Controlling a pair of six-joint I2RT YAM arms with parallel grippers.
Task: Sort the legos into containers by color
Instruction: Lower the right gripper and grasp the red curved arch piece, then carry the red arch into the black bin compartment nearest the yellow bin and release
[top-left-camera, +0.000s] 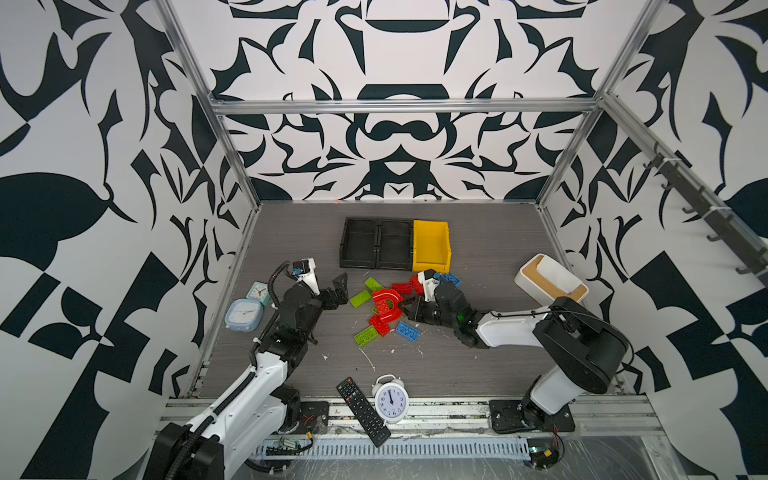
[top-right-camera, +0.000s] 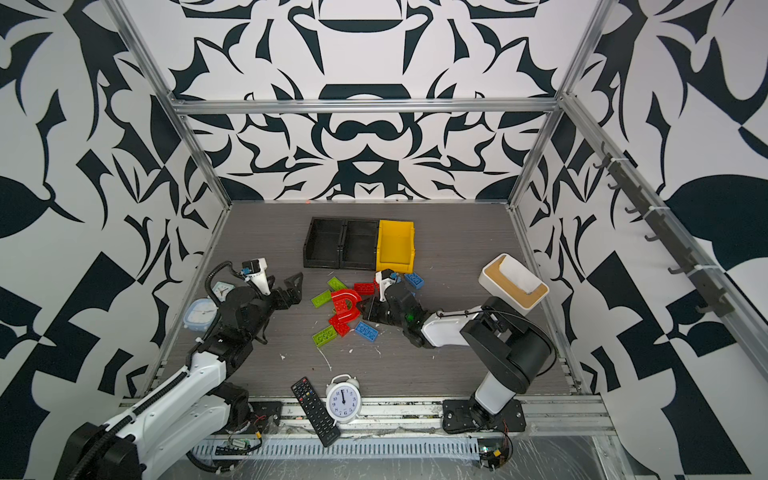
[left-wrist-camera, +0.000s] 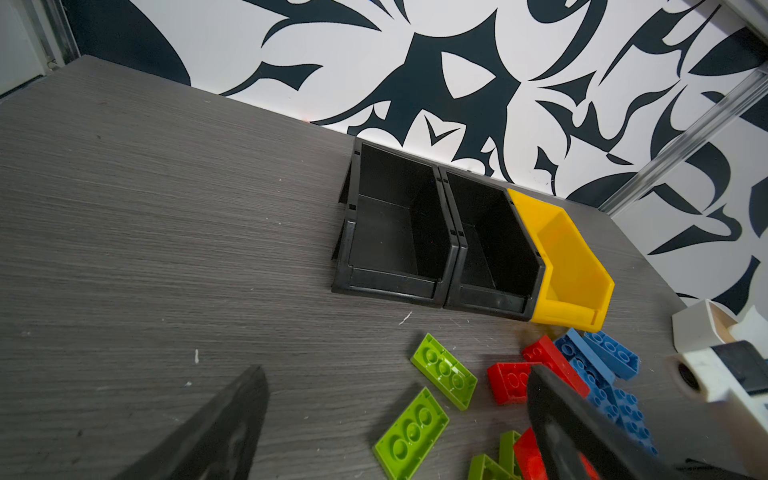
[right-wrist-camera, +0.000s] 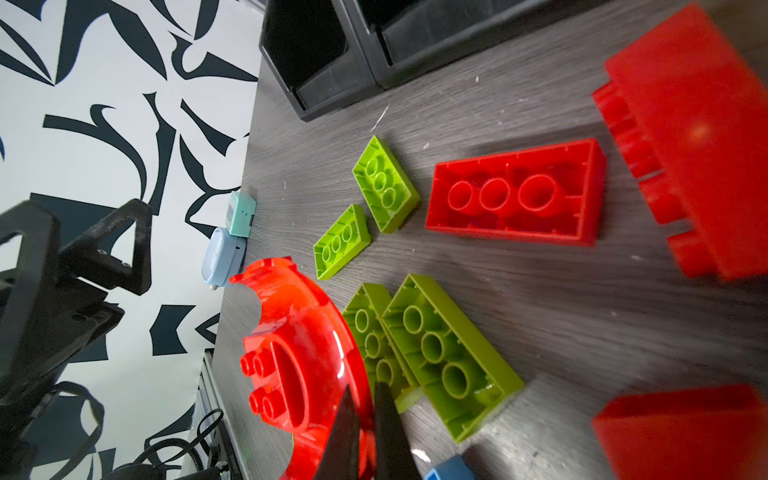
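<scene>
Near edge: black remote (top-left-camera: 363, 411) and white alarm clock (top-left-camera: 390, 399), side by side. Mid tabletop (top-left-camera: 478, 365), the legos (top-left-camera: 384, 309) lie in a loose pile of green, red and blue, all outside the bins. Nearest bricks are a green one (top-left-camera: 366, 336) and a blue one (top-left-camera: 408, 331). Right gripper (right-wrist-camera: 365, 399) reaches in from the right, jaws pressed onto the rim of the red arch (top-left-camera: 386, 299) (thin edge pinched, clear in the wrist view). Left gripper (top-left-camera: 341, 291) is just left of the pile, jaws spread wide, holding nothing. Two blue clocks (top-left-camera: 245, 313) are at the left edge. Farther back are two joined black bins (top-left-camera: 376, 243) with the yellow bin (top-left-camera: 432, 245) touching on their right. A white box (top-left-camera: 548, 278) is at far right.
</scene>
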